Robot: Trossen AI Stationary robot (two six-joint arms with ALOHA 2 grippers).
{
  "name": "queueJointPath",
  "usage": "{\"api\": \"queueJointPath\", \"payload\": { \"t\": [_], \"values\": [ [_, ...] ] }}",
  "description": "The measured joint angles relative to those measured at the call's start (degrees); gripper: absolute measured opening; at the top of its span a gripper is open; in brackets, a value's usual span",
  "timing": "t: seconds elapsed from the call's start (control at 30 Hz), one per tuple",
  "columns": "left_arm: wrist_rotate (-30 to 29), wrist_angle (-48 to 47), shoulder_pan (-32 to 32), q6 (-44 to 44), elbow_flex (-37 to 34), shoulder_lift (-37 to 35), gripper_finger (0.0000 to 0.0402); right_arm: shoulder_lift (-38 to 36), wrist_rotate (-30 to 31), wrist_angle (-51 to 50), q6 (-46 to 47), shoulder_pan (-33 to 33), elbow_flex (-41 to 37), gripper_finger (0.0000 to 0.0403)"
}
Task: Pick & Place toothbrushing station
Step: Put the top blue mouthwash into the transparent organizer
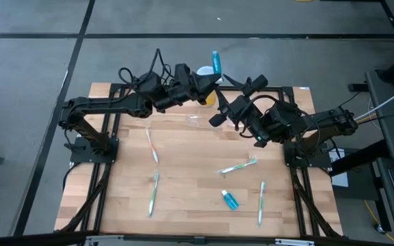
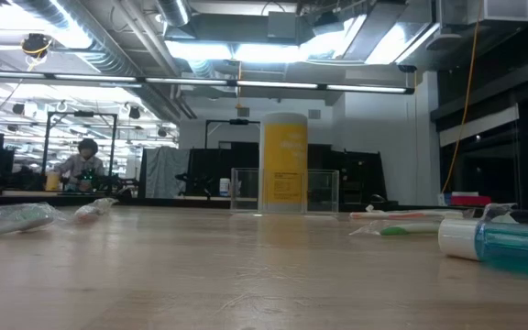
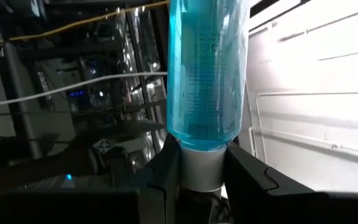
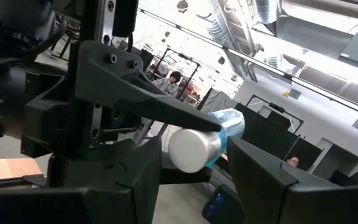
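Note:
My left gripper [image 1: 207, 80] is raised over the table's far edge and is shut on a see-through blue tube with a white cap [image 1: 215, 61], which also shows in the left wrist view [image 3: 207, 68]. My right gripper [image 1: 224, 111] is open just right of it and faces the tube's cap [image 4: 194, 149], apart from it. The clear plastic holder [image 1: 195, 121] stands on the wood below, near the far edge; in the low view [image 2: 324, 191] it stands in front of the yellow white-lidded container [image 2: 283, 163]. My left gripper pinches the tube at its white cap end [image 3: 201, 169] between its two fingers, one on each side of the cap. The blue body reaches out beyond the fingertips. The tube is lifted clear of the table.
Several wrapped toothbrushes lie on the wood, among them one at the left [image 1: 152, 147], one at the near left [image 1: 153, 193] and one right of the middle [image 1: 238, 166]. A small blue tube [image 1: 230, 199] lies near the front edge. The yellow container [image 1: 207, 96] stands under my left gripper.

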Motion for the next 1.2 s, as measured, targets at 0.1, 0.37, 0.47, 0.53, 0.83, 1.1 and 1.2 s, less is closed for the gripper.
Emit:
{"api": "queueJointPath", "payload": {
  "t": [0.1,0.37,0.47,0.53,0.83,1.1,1.2],
  "values": [
    [1.6,0.1,0.3,0.0,0.0,0.0,0.0092,0.0,0.1,0.0,0.0,0.1,0.0,0.0183],
    [4.6,0.1,1.2,0.0,0.0,0.0,0.0092,0.0,1.7,0.0,1.5,0.4,0.0,0.0177],
    [6.4,0.0,1.6,-0.6,0.0,0.0,0.0092,0.0,3.7,0.0,2.7,0.4,0.0,0.0158],
    [6.9,-0.6,1.3,-1.4,-0.1,0.2,0.0092,0.1,3.8,-1.0,3.0,0.2,0.0,0.0138],
    [7.6,-0.3,1.1,-0.4,0.0,0.2,0.0092,-0.1,2.6,-0.6,2.8,1.0,0.0,0.0059],
    [11.0,-1.1,1.8,4.0,0.0,0.1,0.0092,0.0,5.5,1.5,-0.5,4.5,0.0,0.0044],
    [12.1,-1.9,1.7,6.3,0.1,0.1,0.0092,0.1,7.5,2.8,-2.0,6.2,0.0,0.0038]
  ]
}}
